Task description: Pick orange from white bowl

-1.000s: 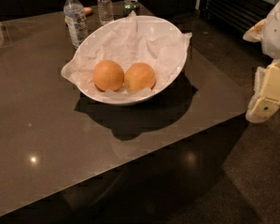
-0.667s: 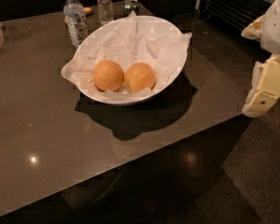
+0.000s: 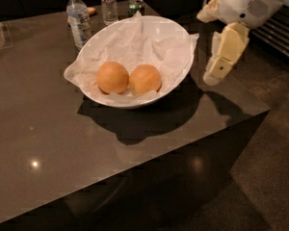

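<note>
Orange (image 3: 145, 79), the duller, tan-toned fruit, lies in the white bowl (image 3: 168, 28) on crumpled paper (image 3: 130, 47), low on the near side. It touches a brighter twin (image 3: 112, 77) that sits on the bowl's left.

The gripper (image 3: 220, 57) has come up and in toward the bowl over the last second. It was lower and well out past the bowl's right, and now it hangs just beside the bowl's right lip, above rim height. It carries nothing, since both fruits are in the bowl, and it is set wide open. To my eye this is the approach step, with the reach over the rim and the descent not yet begun.

The room above the bowl is open, and the orange is the fruit nearer the gripper, so a path in over the right lip looks free. The paper peaks above the rim on that side and may brush the gripper. The twin leaves no gap on the orange's left, so a grasp probably has to close from front and back. Behind the bowl stand a water bottle (image 3: 79, 20), a second bottle (image 3: 108, 1) and a can (image 3: 136, 5), all clear of that path. The table (image 3: 48, 143) ends in an edge not far to the bowl's right, and a nudged bowl has little surface to spare there.
</note>
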### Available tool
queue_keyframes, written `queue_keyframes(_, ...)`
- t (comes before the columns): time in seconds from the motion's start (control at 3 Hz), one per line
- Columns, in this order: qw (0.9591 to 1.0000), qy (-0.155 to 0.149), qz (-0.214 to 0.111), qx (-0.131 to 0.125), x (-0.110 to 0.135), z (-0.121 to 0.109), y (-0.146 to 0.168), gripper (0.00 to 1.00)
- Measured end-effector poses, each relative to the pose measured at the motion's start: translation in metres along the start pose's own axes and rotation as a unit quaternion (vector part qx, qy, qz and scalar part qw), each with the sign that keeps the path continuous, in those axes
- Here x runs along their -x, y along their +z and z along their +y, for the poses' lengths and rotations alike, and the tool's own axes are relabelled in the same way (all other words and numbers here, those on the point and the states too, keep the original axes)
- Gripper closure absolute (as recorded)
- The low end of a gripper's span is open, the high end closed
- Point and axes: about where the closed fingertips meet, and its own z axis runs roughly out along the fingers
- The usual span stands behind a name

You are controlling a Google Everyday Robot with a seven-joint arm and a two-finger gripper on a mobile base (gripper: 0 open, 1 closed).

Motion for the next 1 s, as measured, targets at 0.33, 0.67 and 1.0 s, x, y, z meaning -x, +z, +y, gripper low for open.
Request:
queue_keyframes(0.33, 0.9999, -0.003, -0.012, -0.012, 0.007, -0.008, -0.005, 0.0)
queue_keyframes(0.67, 0.9996, 0.005, -0.024, -0.016, 0.008, -0.01, -0.003, 0.0)
queue_keyframes(1.0, 0.9976, -0.004, -0.066, 0.019, 0.03, -0.014, 0.031, 0.0)
